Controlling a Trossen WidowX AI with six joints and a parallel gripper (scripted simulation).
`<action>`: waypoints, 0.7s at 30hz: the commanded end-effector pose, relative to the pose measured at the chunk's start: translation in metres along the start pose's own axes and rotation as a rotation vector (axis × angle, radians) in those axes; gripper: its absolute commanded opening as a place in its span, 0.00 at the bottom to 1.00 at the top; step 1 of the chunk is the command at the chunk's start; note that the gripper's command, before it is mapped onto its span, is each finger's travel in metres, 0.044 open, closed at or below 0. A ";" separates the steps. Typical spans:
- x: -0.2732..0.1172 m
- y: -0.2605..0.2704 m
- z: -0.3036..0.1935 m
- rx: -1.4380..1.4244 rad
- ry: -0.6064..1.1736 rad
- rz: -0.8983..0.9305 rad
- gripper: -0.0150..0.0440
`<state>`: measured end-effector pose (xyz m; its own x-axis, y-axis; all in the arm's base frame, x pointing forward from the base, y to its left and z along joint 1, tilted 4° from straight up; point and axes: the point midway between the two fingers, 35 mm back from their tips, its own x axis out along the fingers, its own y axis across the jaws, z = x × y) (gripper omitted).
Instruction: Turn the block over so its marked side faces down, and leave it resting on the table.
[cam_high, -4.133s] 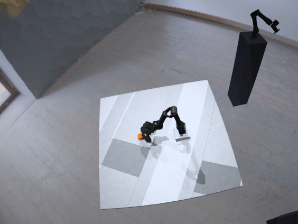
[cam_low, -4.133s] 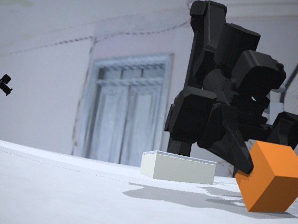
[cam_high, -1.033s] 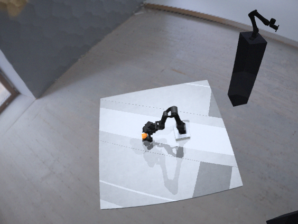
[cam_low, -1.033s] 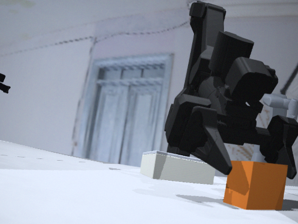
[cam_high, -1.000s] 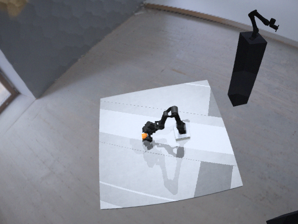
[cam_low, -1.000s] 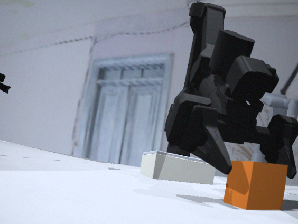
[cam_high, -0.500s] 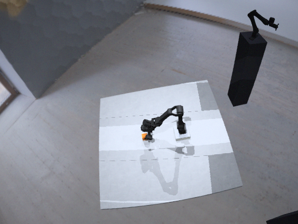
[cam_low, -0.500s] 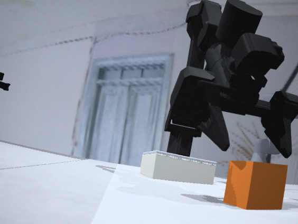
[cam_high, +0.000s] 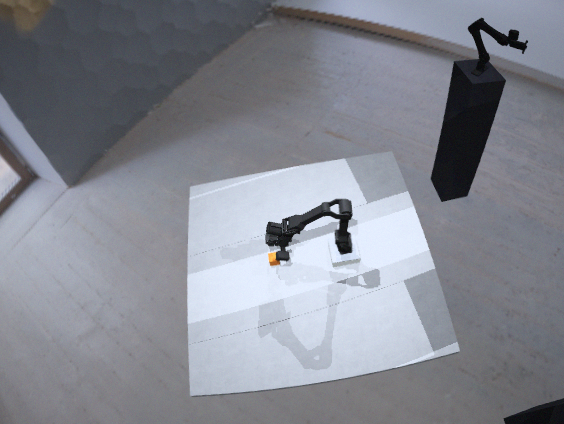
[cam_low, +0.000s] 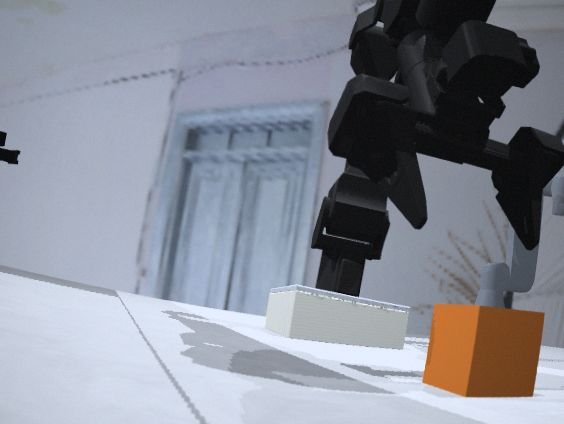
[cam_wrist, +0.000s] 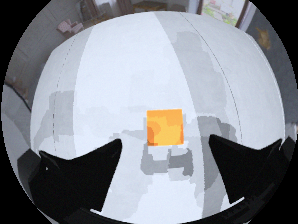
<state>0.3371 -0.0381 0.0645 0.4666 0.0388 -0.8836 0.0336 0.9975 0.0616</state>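
Note:
The orange block (cam_high: 273, 258) (cam_low: 505, 350) (cam_wrist: 165, 127) rests flat on the white table (cam_high: 225, 360) (cam_low: 100, 360). The faces in view are plain orange, with shadow patches on the top; no marking can be made out, and the underside is hidden. My gripper (cam_low: 475, 235) (cam_wrist: 166, 141) is wide open and empty. Its fingertips are clear above the block, pointing down. In the wrist view the block shows between the two fingers, a little beyond the tips. In the top view my arm hides part of the gripper beside the block.
The arm's white base box (cam_high: 346, 260) (cam_low: 350, 320) stands on the table behind the block in the exterior view. Shadows of the arm lie across the table. A tall black pillar (cam_high: 465, 135) with another arm (cam_high: 480, 45) stands on the floor beyond the table.

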 end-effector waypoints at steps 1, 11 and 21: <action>-0.001 -0.001 0.014 -0.002 0.094 -0.004 1.00; -0.004 -0.001 0.038 -0.003 0.417 -0.006 1.00; -0.007 0.000 0.042 -0.005 0.496 -0.006 1.00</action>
<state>0.3706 -0.0408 0.0886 0.0263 0.0581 -0.9980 0.0355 0.9976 0.0590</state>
